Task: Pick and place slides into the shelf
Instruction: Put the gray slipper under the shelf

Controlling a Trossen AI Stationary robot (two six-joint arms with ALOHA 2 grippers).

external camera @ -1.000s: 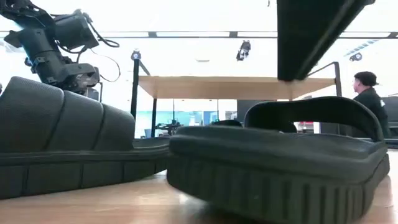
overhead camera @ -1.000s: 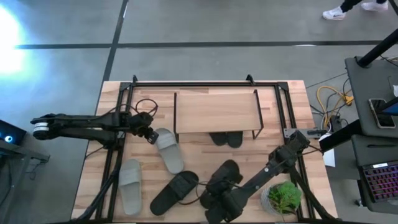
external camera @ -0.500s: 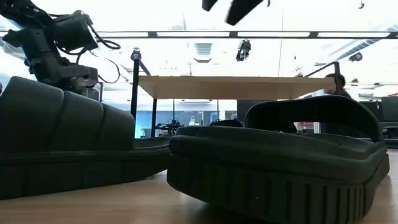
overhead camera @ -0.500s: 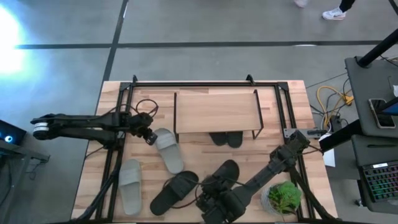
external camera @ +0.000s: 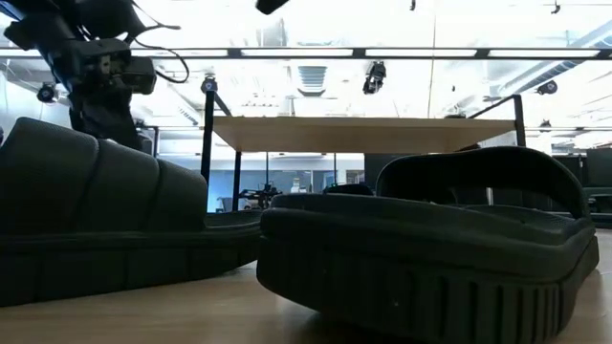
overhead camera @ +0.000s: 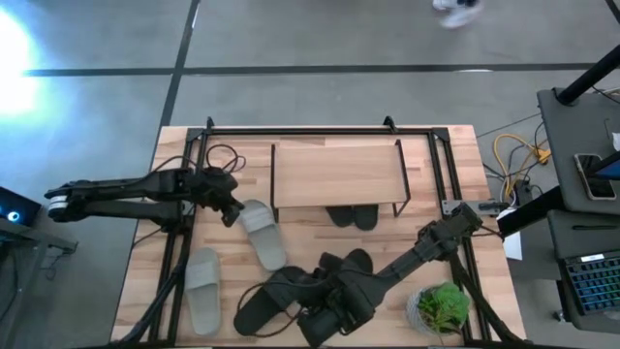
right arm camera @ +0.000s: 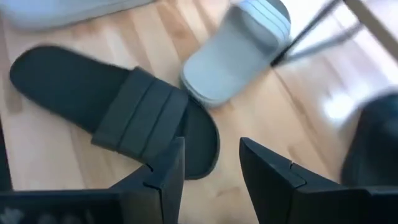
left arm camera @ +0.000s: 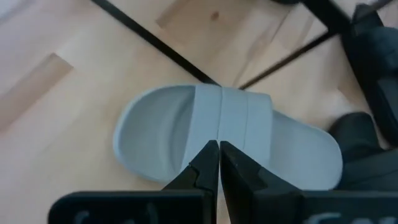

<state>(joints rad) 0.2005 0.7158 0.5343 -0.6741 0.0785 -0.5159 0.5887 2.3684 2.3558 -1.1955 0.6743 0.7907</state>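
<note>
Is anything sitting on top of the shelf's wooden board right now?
No, the low shelf's light wood top board is bare in the high view.

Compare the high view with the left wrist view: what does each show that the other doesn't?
Only the high view shows the shelf with two black slides beneath it, the second grey slide, the plant and the right gripper above a black slide. Only the left wrist view shows the left gripper with jaws shut. Both show the grey slide beneath that gripper.
</note>
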